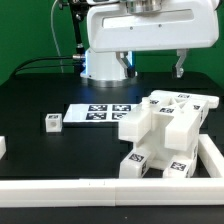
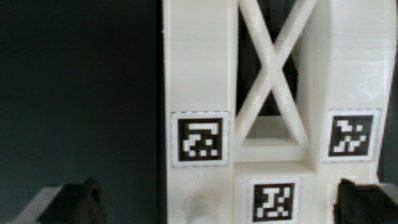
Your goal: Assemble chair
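Black worktop [image 1: 40,95] is filling most of my exterior view, with a green backdrop behind it and a plain white border rail [image 1: 90,190] running along its near edge. I am seeing the partly built chair [image 1: 165,135] sitting toward the exterior view's right, close to the rail's corner. A small tagged cube [image 1: 53,122] is lying well apart from it on the exterior view's left, beside the marker board [image 1: 100,111].

I am judging the step in hand to be an approach for a grasp on the chair's cross-braced piece [image 2: 267,60], which is filling the wrist view along with three of its tags. To do this well, I am planning to fix the alignment first. One fingertip [image 2: 71,205] is showing against the dark worktop, while the other [image 2: 365,200] is showing against white plastic, so the jaws are not yet straddling the piece evenly. I would be shifting sideways until both pads are clearing the outer faces, then lowering straight down and closing on the flat sides, not on the thin diagonal braces. A skewed descent is risking a knock that would be shoving the loose assembly toward the rail.

The pincer [image 1: 152,69] is hanging above the chair with its jaws spread wide, though not fully. It is holding nothing, and I am seeing no contact with any part.
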